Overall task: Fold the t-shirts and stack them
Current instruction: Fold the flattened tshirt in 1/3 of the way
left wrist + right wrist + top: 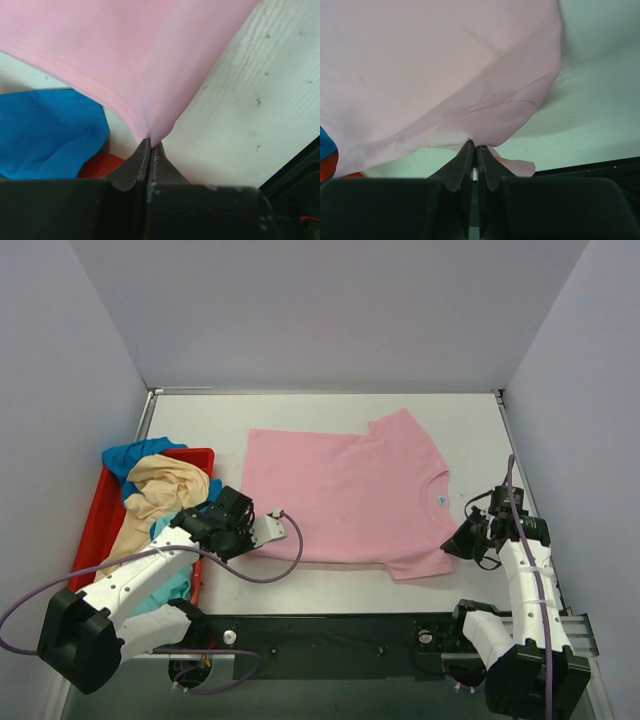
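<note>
- While we are looking down from the top camera, the pink t-shirt [345,495] is lying spread out flat on the table [300,415], and I am not seeing any fold in it.
- The left gripper [268,530] is biting the near bottom corner, and the right gripper [462,540] is biting the near shoulder by the sleeve.
- The cream-yellow shirt [160,490], the blue shirt [135,453] and the teal shirt [178,585] are sitting in a messy heap in the red tray [95,515], just to the left.
- From the left wrist camera, the left gripper [150,145] is squeezing its fingers tight on the pink t-shirt [150,50] at the hem, holding that corner up a little. The blue shirt [45,130] is peeking in beside it.
- From the right wrist camera, the right gripper [474,147] is pinching the pink t-shirt [435,65] tight too (a small flap is poking out past the tips).
- I am guessing the job is only starting. The first fold is getting ready, no shirt is folded, no stack is there, and three shirts are waiting.
</note>
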Available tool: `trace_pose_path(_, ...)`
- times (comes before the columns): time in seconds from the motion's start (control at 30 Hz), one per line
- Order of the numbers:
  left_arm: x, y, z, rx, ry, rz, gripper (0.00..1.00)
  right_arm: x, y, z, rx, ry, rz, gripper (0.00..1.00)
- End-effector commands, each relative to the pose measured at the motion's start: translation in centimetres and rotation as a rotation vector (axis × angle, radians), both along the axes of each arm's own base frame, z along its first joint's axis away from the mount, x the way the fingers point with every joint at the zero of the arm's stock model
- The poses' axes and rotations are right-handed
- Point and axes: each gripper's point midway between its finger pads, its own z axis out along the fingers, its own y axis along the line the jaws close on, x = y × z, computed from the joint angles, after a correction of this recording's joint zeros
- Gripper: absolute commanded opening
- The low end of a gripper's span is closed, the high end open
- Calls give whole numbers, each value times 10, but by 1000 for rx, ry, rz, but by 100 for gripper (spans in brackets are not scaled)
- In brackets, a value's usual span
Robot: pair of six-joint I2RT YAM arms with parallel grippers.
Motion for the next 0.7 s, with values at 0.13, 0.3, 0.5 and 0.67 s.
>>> trace_pose_path(0.13,74,-10,41,-146,-109,161,0,74,0,18,64,-111,85,0)
trace_pose_path(0.3,104,-13,31,-139,-110,191,0,118,-7,5,60,-107,125,0)
trace_pose_path(0.5,126,-11,19,-105,-94,235,0,154,-11,-1,52,-143,190,0)
trace_pose_path(0.67,142,-4,14,-73,-125,284,0,167,-7,-21,68,-89,227,0)
